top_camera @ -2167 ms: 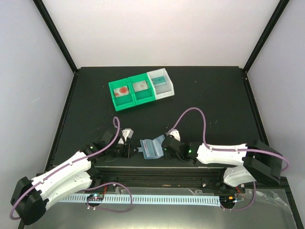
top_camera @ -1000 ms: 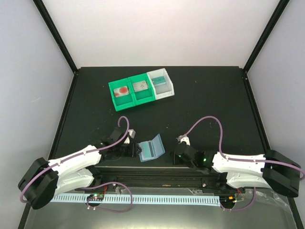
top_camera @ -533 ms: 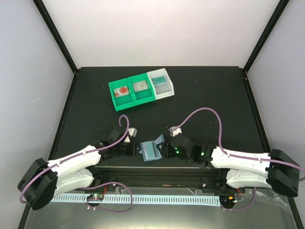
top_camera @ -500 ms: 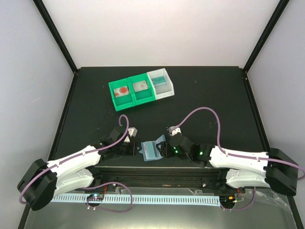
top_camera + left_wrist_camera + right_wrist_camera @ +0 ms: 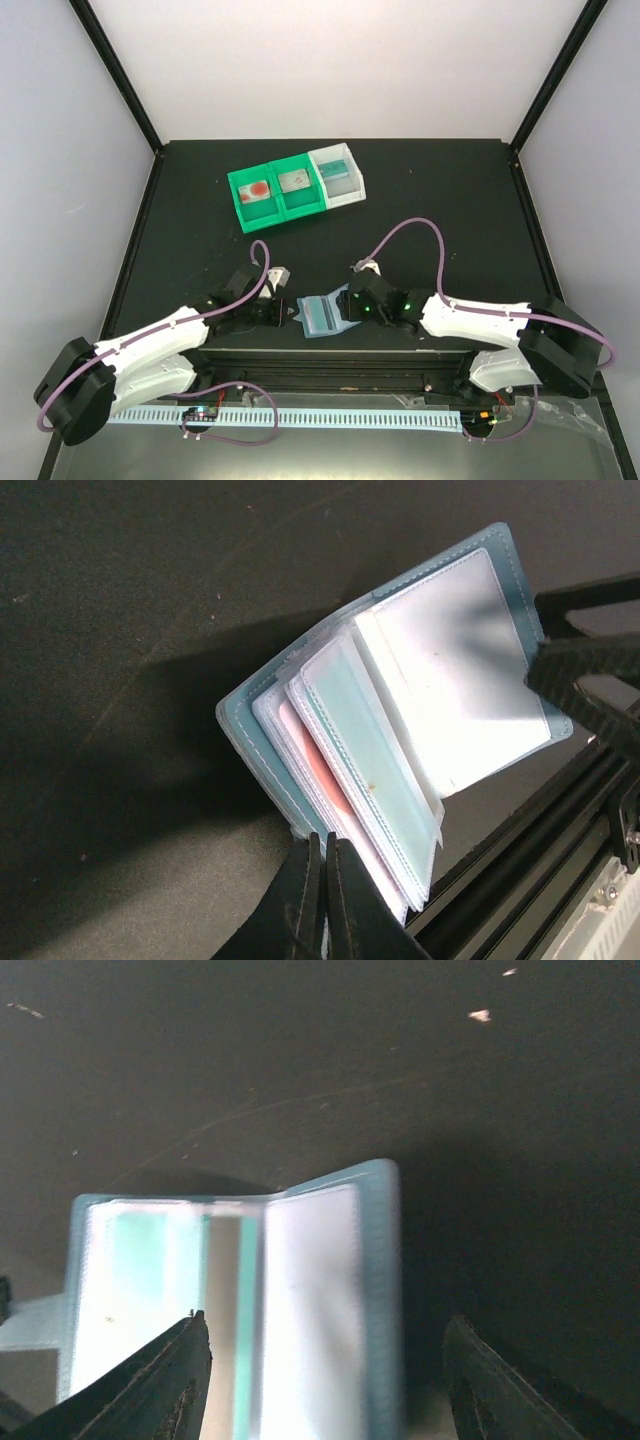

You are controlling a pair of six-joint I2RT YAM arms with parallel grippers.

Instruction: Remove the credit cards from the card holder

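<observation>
The light-blue card holder (image 5: 322, 315) lies open at the near edge of the black table. In the left wrist view the card holder (image 5: 470, 670) fans out several clear sleeves; a teal-green card (image 5: 372, 755) and a pinkish-red card (image 5: 312, 755) sit in them. My left gripper (image 5: 323, 848) is shut on the holder's left edge by its tab, and it shows in the top view (image 5: 287, 313). My right gripper (image 5: 325, 1380) is open, its jaws straddling the holder's right flap (image 5: 315, 1300); a teal card (image 5: 135, 1260) shows in the left pocket. It shows in the top view (image 5: 347, 308).
Two joined green bins (image 5: 275, 195) and a white bin (image 5: 338, 177) stand at the back of the table, each with a small item inside. A black rail (image 5: 330, 360) runs along the near edge just below the holder.
My right gripper has swung left from beside the holder to over its right flap. The flap has dropped from raised to nearly flat. My left gripper has kept its hold.
</observation>
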